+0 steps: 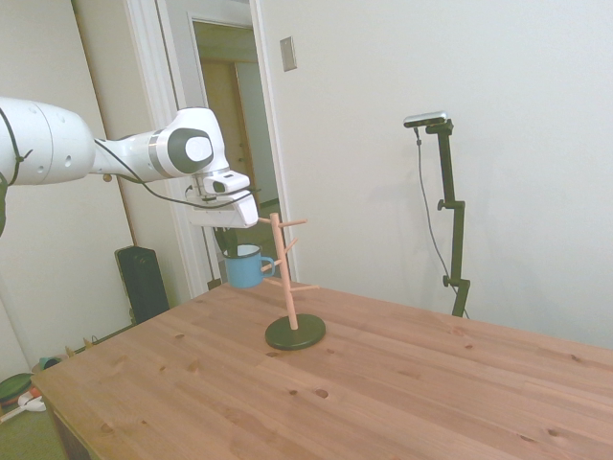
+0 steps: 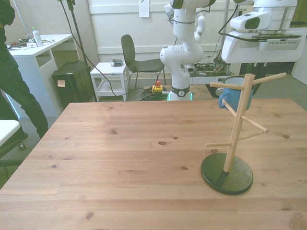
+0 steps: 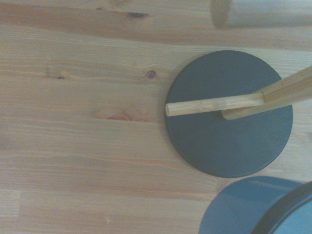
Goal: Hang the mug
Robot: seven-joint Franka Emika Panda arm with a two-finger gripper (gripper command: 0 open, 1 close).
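Mug [image 1: 244,267] is up in the air, upright, well above the bench [image 1: 383,383], hanging under the gripper [image 1: 230,240] right beside the wooden peg stand [image 1: 285,278]. Side view: its blue handle faces the stand's post, about level w/ a middle peg; can't tell if handle is on a peg or just next to it. Front view: mug [image 2: 232,95] sits behind the post [image 2: 238,122], partly hidden, near the upper pegs. Gripper comes down onto mug's rim from above; dark fingers show below the white hand body, but can't tell how far apart they are or the exact hold. Stand's dark round base [image 2: 227,173] rests flat on bench, toward the front view's right. Wrist view: mug's blue wall [image 3: 243,207] close up, base disc [image 3: 229,113] and one peg [image 3: 214,104] below, all blurry-ish. A person [image 2: 17,81] stands at the front view's left edge, off the bench.
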